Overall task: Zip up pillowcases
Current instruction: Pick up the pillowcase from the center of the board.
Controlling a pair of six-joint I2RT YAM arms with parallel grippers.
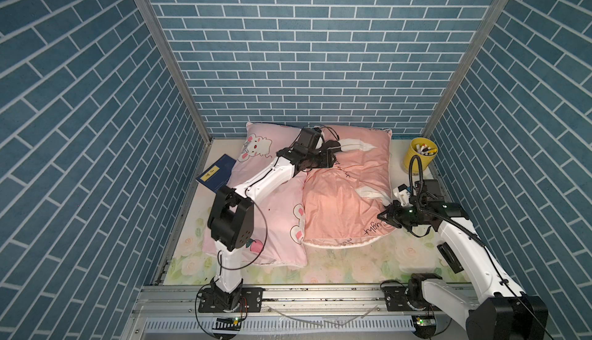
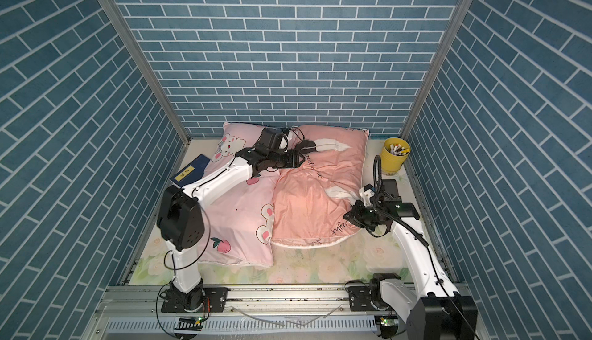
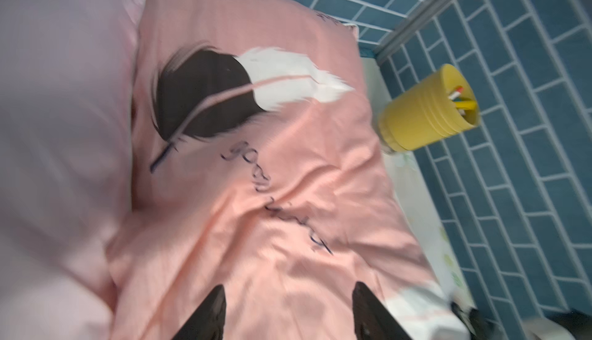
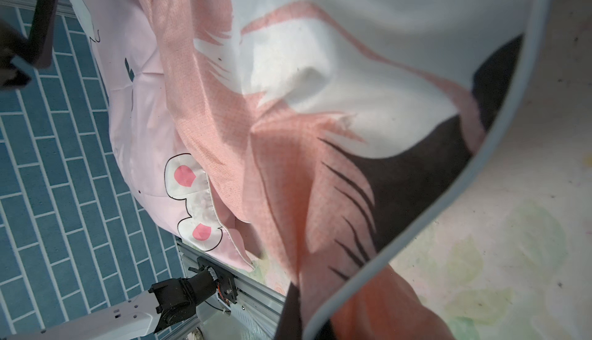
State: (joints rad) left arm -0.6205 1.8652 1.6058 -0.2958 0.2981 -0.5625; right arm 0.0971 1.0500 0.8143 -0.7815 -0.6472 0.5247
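**Right end effector pinching the salmon pillow's side seam, left one spread above it**

My right end effector (image 1: 386, 217) is pressed together on the piped edge of the salmon pillow (image 1: 346, 194). The pillow lies on the tabletop (image 1: 352, 268), touching the pale pink pillow (image 1: 278, 220) to its left. My left end effector (image 3: 288, 312) hangs over the salmon pillow's far half with its fingers apart. I judge it soft and light with a loose, slippery cover, so the seam is the place to grip. Its long axis runs past my right fingertips toward the back wall. No zipper shows.

Blue brick-pattern walls (image 1: 288, 50) on three sides; aluminium corner posts (image 1: 168, 53); pale floral mat (image 1: 352, 261).
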